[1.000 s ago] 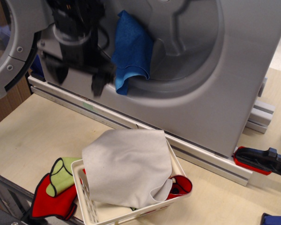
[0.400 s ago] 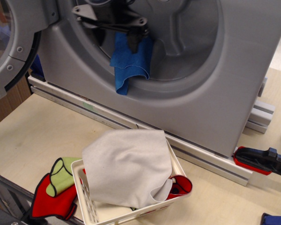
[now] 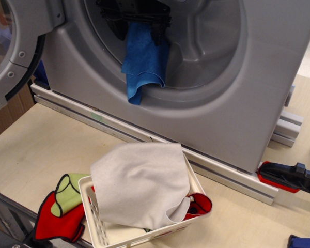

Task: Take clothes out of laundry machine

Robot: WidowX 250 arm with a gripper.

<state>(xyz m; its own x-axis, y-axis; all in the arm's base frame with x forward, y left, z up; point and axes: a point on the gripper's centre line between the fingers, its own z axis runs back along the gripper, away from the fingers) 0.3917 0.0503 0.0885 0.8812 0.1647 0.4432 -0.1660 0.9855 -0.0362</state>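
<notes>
We find our gripper (image 3: 139, 20) inside the drum hole of the laundry machine (image 3: 237, 98), at the top edge of the view. Directly below it hangs the blue cloth (image 3: 143, 61), its upper end up among the dark fingers. The fingers sit wide open around that top fold; we cannot tell whether they actually clamp it.

The cloth's long axis runs vertically, straight down from the gripper. Its lower end drapes over the drum lip and folds back on itself there.

We judge the coming pull should go out toward us and upward, so the hanging tail clears the lip.

Materials: cloth is soft, nappy, towel-like, limp. Machine is smooth grey moulded shell, rounded opening. The porthole door (image 3: 13, 51) stands open, off to the gripper's left in view.

Well below the gripper: white slotted basket (image 3: 95, 217) holding a pale grey cloth (image 3: 139, 183), red and green cloths (image 3: 59, 206) beside it.
</notes>
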